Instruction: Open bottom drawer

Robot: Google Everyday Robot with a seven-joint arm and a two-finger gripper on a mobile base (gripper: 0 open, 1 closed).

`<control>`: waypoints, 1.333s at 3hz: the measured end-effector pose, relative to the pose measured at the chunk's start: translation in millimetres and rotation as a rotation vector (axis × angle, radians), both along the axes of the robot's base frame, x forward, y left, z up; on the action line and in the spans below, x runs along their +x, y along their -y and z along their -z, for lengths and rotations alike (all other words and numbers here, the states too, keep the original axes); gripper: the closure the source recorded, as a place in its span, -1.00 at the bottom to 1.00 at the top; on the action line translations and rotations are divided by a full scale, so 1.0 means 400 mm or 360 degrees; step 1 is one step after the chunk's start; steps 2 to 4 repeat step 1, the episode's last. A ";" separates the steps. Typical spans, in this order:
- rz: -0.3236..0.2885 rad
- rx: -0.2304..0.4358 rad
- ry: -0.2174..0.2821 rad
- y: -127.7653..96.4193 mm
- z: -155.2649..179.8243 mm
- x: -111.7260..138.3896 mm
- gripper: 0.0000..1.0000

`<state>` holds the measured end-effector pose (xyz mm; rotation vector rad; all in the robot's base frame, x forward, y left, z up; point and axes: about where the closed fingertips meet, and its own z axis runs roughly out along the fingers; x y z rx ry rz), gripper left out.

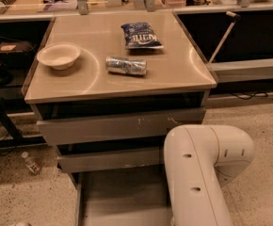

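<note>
Nearest, at the cabinet's [42, 109] right front corner, the white arm [202, 173] bends at a rounded elbow and runs down off the bottom edge. The gripper is out of frame below it, so I cannot tell whether it is spread or pressed together.

The bottom drawer [122, 197] sits lowest in the cabinet, just left of the arm. It stands open, its shallow grey tray reaching forward out of frame, and its front panel is not visible. Above it is the middle front [110, 159], set slightly forward. Higher still is the top front [122, 125], the widest, also set forward and marked with small white scratches right of centre.

The floor [259, 121] around the cabinet is pale speckled stone. A small clear bottle [32, 163] lies on it left of the cabinet.

The cabinet's top [174, 74] is smooth, beige and lightly glossy. On it a white bowl [59, 55] stands near the left edge. A crushed silver can [126, 65] lies on its side near the middle. A blue chip bag [141, 35] lies flat behind the can.

Dark open bays flank the cabinet. In the right one a white rod [221, 36] leans above a grey shelf [249, 68]. Behind the cabinet runs a counter [33, 6] crowded with small clutter too blurred to name.
</note>
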<state>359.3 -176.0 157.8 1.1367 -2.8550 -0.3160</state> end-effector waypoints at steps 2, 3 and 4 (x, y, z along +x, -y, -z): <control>0.0000 0.0000 0.0000 0.000 0.000 0.000 0.62; 0.0000 0.0000 0.0000 0.000 0.000 0.000 0.62; 0.0000 0.0000 0.0000 0.000 0.000 0.000 0.62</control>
